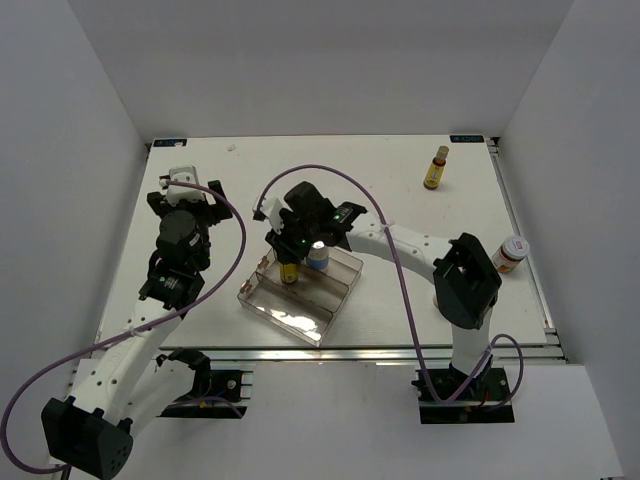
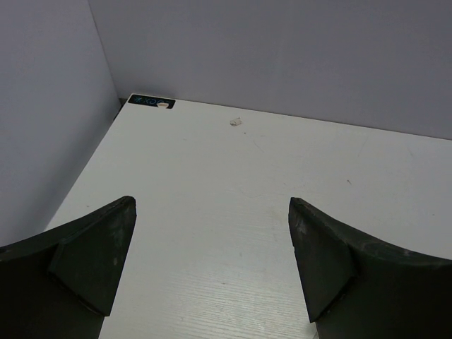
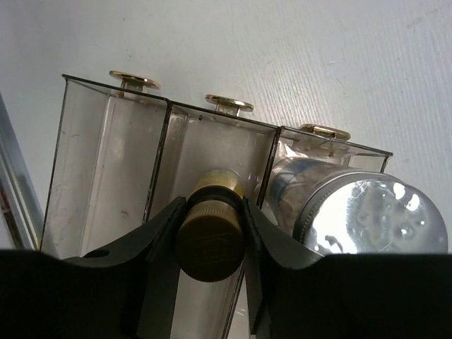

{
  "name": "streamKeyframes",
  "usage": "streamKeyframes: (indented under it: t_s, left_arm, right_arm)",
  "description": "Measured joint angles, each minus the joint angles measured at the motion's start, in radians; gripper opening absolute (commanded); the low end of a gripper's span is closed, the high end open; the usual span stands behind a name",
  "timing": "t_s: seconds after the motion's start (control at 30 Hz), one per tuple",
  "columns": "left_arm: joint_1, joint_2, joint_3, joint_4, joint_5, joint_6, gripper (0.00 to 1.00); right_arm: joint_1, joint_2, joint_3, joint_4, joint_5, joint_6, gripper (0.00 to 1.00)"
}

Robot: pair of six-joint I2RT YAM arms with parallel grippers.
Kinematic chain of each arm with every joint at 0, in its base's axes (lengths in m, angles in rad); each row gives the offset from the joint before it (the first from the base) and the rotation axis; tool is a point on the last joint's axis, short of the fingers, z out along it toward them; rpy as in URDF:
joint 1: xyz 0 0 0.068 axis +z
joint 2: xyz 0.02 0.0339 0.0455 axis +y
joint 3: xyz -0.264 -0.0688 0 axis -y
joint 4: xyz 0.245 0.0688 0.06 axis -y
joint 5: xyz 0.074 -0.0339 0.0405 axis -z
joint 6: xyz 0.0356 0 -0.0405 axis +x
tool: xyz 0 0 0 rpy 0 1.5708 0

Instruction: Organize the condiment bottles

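Right wrist view tells most of it: the right fingers [image 3: 159, 236] are closed partway around the dark ribbed cap of a slim yellow bottle [image 3: 210, 244], one finger touching each side of the cap. The bottle hangs upright in the middle compartment of the clear compartment tray [image 3: 106, 155]. Can't tell if its base touches the tray floor. In the next compartment, on the right of that view, stands a silver-capped bottle [image 3: 360, 212] with a blue-white label, just beside the finger on that side, so it's a tight fit.

Handling-wise, my guess is the yellow bottle is light and rigid, smooth-sided so a bit slippery, and narrow enough to tip easily. The ribbed cap looks like the sensible spot to hold, and that's where it's gripped.

Top external view puts the tray mid-way across the surface [image 1: 380, 180], toward the near edge. A second yellow bottle [image 1: 436, 167] sits toward the far right corner and a white-lidded pinkish jar [image 1: 509, 254] at the right edge, both well apart from any fingers. Can't tell if they're upright. The left fingers [image 2: 85, 261] are spread wide with nothing between them, over bare surface toward the far left corner.
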Motion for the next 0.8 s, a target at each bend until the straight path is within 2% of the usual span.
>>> streamKeyframes:
  t_s: [0.03, 0.13, 0.23, 0.4, 0.6, 0.8]
  left_arm:
    - [0.000, 0.000, 0.000, 0.000, 0.000, 0.000, 0.98]
    - [0.001, 0.000, 0.000, 0.000, 0.000, 0.000, 0.98]
    - [0.001, 0.000, 0.000, 0.000, 0.000, 0.000, 0.98]
    - [0.001, 0.000, 0.000, 0.000, 0.003, 0.000, 0.98]
    - [0.001, 0.000, 0.000, 0.000, 0.009, 0.000, 0.98]
    - [0.001, 0.000, 0.000, 0.002, 0.040, 0.000, 0.98]
  right_arm:
    - [0.000, 0.007, 0.000, 0.002, 0.008, 0.002, 0.20]
    - [0.001, 0.013, 0.002, 0.012, 0.023, 0.008, 0.46]
    - [0.001, 0.013, 0.003, 0.019, 0.032, 0.016, 0.54]
    - [0.001, 0.013, 0.031, 0.024, 0.034, 0.024, 0.63]
    - [0.001, -0.002, 0.103, 0.000, 0.030, 0.027, 0.62]
    - [-0.020, -0.154, 0.108, -0.008, 0.040, 0.039, 0.60]
